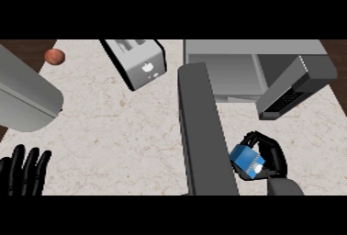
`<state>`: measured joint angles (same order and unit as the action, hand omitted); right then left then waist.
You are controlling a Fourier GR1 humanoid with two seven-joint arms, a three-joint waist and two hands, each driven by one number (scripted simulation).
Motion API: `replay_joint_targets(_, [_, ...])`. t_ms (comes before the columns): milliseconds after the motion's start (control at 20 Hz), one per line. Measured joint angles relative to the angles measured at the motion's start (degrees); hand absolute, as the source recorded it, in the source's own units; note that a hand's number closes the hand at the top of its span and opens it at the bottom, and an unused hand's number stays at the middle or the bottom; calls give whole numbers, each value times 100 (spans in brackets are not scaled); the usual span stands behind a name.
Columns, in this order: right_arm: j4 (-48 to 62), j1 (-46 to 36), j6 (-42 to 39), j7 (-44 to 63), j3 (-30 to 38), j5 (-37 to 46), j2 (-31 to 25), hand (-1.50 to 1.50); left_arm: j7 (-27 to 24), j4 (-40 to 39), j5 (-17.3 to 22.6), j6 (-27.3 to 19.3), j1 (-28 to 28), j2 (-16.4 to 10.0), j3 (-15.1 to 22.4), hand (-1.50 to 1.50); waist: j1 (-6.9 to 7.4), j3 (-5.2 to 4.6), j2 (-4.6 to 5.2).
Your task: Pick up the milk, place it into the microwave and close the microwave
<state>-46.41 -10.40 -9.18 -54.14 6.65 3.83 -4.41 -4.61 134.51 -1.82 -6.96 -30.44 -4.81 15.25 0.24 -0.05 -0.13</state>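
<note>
You have a wide pale marble-patterned counter top (122,133) to work over, with the boxy grey microwave (224,59) at its far right and its cavity open towards you. Its long dark grey door (203,137) swings out across the counter, a tall wall just left of your carrying hand. Treat that edge as the main thing to avoid. A dark grey keypad block (295,89) juts out on the cavity's right, so the way in looks like a narrow lane between the two. A large rounded grey body (24,96) and a slanted silver toaster (139,64) sit beyond the door, out of your path. The black right hand (271,153) is curled round the small blue milk carton (245,160), held above the counter near the door's outer end. Expect the carton to be light and boxy, with thin walls that may dent, so holding across its flat sides suits it. The left hand (24,172) rests open at the lower left. A small reddish ball (54,56) lies far left.
</note>
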Motion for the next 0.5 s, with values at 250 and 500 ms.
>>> replay_joint_targets(250, [-648,-207,452,598,-236,139,242,150,-108,-193,124,56,27,4,-108,-150,-3,1,1])
replay_joint_targets(500, [-558,-886,1221,1276,-331,341,347,150,-145,-228,397,232,4,-134,-439,-150,35,4,10])
